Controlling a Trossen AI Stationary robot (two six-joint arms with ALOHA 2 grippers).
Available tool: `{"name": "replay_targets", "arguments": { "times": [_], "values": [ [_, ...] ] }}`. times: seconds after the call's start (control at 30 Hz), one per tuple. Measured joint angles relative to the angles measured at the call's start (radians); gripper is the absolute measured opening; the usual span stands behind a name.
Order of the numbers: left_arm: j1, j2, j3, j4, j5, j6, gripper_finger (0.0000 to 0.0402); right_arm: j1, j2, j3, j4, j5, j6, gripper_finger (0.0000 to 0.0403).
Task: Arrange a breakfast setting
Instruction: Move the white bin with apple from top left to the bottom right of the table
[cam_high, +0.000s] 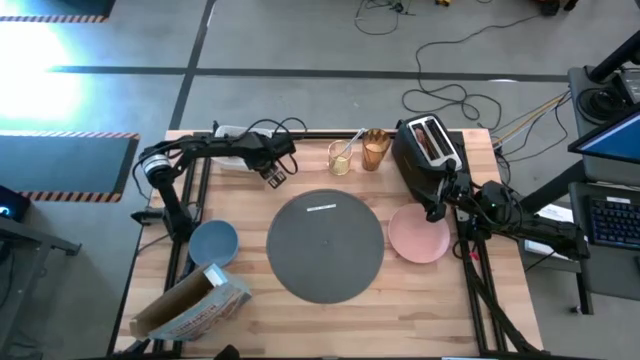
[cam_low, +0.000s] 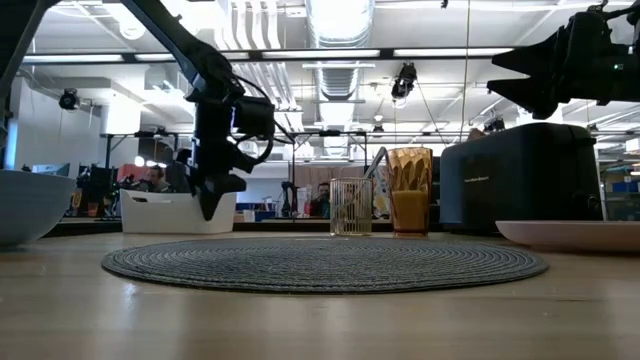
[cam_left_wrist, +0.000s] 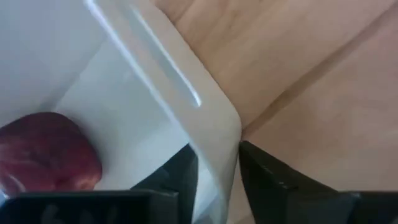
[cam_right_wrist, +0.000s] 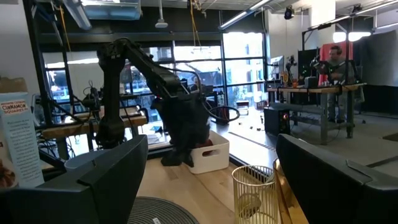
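Observation:
The white tray (cam_high: 228, 133) stands at the table's far left, with a red apple (cam_left_wrist: 46, 152) lying inside it. My left gripper (cam_left_wrist: 214, 168) points steeply down at the tray's corner, its fingers closed on the tray wall. The dark-grey mat (cam_high: 325, 245) lies mid-table, the blue bowl (cam_high: 213, 242) to its left and the pink plate (cam_high: 418, 233) to its right. The amber tumbler (cam_high: 375, 150) stands beyond the mat, beside a clear glass (cam_high: 341, 158) holding the spoon. My right gripper (cam_right_wrist: 205, 180) hangs open beside the toaster (cam_high: 425, 150). My left gripper pinches the white tray's upright wall (cam_left_wrist: 211, 140) close to a rounded corner, one finger (cam_left_wrist: 183, 177) inside the tray and the other (cam_left_wrist: 261, 171) outside. The fingers come from above, slanting down. The tray rests on the table.
A cereal box (cam_high: 190, 305) lies on its side at the near left corner. The black toaster stands at the far right, close to the plate. Bare wood shows along the near edge in front of the mat.

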Motion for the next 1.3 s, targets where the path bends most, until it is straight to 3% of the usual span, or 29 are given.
{"name": "replay_targets", "arguments": {
  "times": [0.2, 0.33, 0.43, 0.6, 0.77, 0.97, 1.3],
  "values": [
    [0.0, -0.011, 0.0, -0.004, 0.003, -0.001, 0.0012, 0.0, 0.0, 0.0, 0.0, 0.0, 0.0, 0.0345],
    [-0.001, -0.024, 0.0, -0.012, 0.014, 0.003, 0.0007, 0.0, 0.0, 0.0, 0.0, 0.0, 0.0, 0.0345],
    [-0.004, -0.041, 0.0, -0.025, 0.067, 0.009, 0.0005, 0.0, 0.0, 0.0, 0.0, 0.0, 0.0, 0.0345],
    [-0.028, -0.071, 0.017, -0.062, 0.272, 0.026, 0.0002, 0.0, 0.0, 0.0, 0.0, 0.0, 0.0, 0.0345],
    [-0.108, -0.094, 0.069, -0.108, 0.376, 0.071, 0.0002, 0.0, 0.0, 0.0, 0.0, 0.0, 0.0, 0.0345],
    [-0.246, -0.091, 0.203, -0.197, 0.386, 0.098, 0.0001, 0.0, 0.0, 0.0, 0.0, 0.0, 0.0, 0.0345],
    [-0.463, -0.038, 0.358, -0.203, 0.397, 0.256, 0.0, 0.0, 0.0, 0.0, 0.01, 0.0, 0.0, 0.0345]
  ]
}}
